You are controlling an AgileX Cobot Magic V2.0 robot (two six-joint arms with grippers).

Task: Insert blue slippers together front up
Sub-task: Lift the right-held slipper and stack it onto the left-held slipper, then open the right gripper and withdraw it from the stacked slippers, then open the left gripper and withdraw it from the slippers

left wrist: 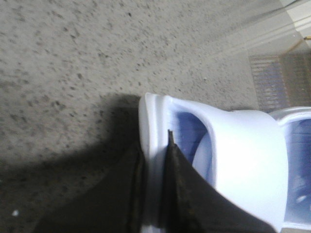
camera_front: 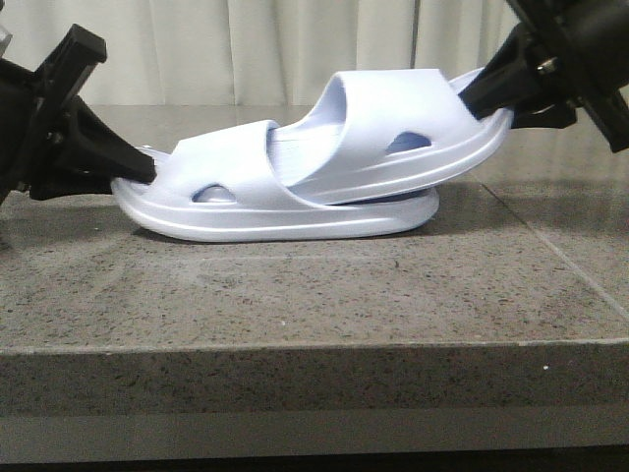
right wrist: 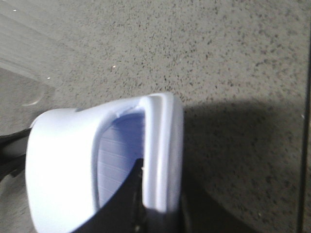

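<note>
Two pale blue slippers lie nested on the grey stone table point(camera_front: 295, 285). The lower slipper point(camera_front: 226, 167) lies flat on the table. My left gripper point(camera_front: 142, 172) is shut on its left end rim; the left wrist view shows that rim point(left wrist: 153, 145) pinched between the dark fingers. The upper slipper point(camera_front: 393, 128) is tilted, its left end pushed under the lower slipper's strap and its right end raised. My right gripper point(camera_front: 482, 103) is shut on that raised end; the right wrist view shows that rim point(right wrist: 163, 155) between the fingers.
The table's front edge point(camera_front: 314, 349) runs across the front view, with a seam point(camera_front: 550, 246) on its right part. A pale curtain point(camera_front: 246, 49) hangs behind. A woven mat point(left wrist: 279, 77) shows off the table in the left wrist view.
</note>
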